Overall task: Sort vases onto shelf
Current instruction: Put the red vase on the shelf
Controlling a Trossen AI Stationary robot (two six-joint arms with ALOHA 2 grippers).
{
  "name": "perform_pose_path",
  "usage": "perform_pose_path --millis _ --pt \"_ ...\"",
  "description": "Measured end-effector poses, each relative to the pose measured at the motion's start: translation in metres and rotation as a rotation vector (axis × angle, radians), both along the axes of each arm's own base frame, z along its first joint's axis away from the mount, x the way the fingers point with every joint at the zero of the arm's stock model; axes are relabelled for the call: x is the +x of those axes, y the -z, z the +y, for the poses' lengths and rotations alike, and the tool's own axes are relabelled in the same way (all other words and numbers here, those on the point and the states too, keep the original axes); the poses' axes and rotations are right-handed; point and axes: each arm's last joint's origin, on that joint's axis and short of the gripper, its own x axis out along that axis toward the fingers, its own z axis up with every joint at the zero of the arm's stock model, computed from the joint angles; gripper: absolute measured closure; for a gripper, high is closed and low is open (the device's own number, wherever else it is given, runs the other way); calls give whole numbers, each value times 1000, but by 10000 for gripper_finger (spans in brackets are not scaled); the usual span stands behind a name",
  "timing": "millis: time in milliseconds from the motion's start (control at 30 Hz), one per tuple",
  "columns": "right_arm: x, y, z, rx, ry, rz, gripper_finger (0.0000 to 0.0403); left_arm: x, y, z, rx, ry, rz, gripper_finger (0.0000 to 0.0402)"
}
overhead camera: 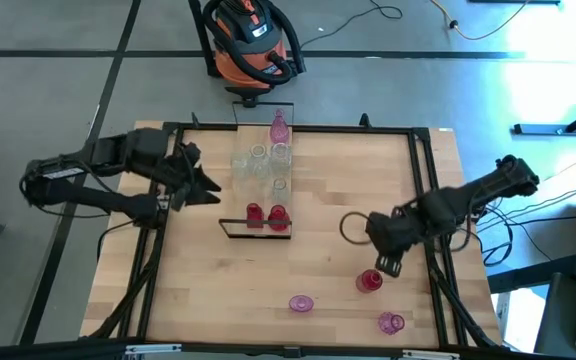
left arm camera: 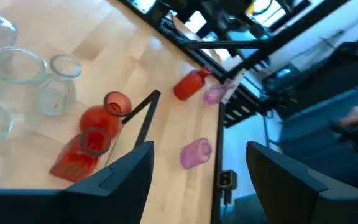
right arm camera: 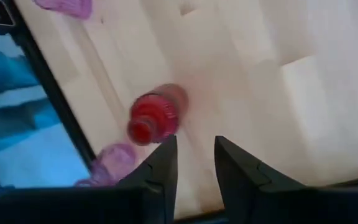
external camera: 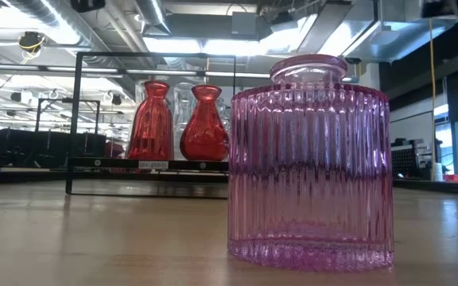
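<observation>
**Pink ribbed vase sitting closest to the low camera**

A pink ribbed vase (external camera: 310, 163) is filling the foreground of the low view, standing upright on the wooden tabletop (overhead camera: 318, 280). Behind it, 2 red vases (external camera: 180, 121) are standing side by side on the shelf (external camera: 149, 164), inside its thin black frame.

From above, the shelf (overhead camera: 258, 228) is running away from the front edge toward the far side of the table. The 2 red vases (overhead camera: 266, 214) are occupying its near end, several clear vases (overhead camera: 260, 163) are standing in the middle, and 1 pink vase (overhead camera: 279, 127) is sitting at the far end.

Off the shelf, 1 red vase (overhead camera: 370, 281) is resting on the tabletop near the right side, with 2 pink vases (overhead camera: 301, 303) (overhead camera: 391, 322) nearer the front edge.

The right gripper (overhead camera: 390, 263) is hovering just beside that red vase (right arm camera: 152, 118), its fingers (right arm camera: 160, 165) standing a narrow gap apart and holding nothing. The left gripper (overhead camera: 203, 190) is waiting left of the shelf, its fingers (left arm camera: 126, 171) spread wide and empty.
</observation>
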Motion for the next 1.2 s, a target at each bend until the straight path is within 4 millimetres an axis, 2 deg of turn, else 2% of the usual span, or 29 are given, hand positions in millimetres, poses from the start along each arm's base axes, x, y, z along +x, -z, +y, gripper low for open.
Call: perform_pose_path --millis 167,333,567,967,1067,1200 --pt "-2 23 22 106 68 -14 312 9 3 -13 31 10 27 154" --pt "-8 38 33 99 94 58 308 20 9 -20 25 43 68 154" --pt "-5 51 36 111 109 29 291 32 16 -22 21 49 117 154" --pt "0 80 35 111 130 39 291 32 16 -23 19 57 114 154" --pt "4 84 33 126 127 56 308 32 16 -23 20 58 114 154" --pt "11 84 24 142 123 44 374 32 16 -23 42 70 109 154"
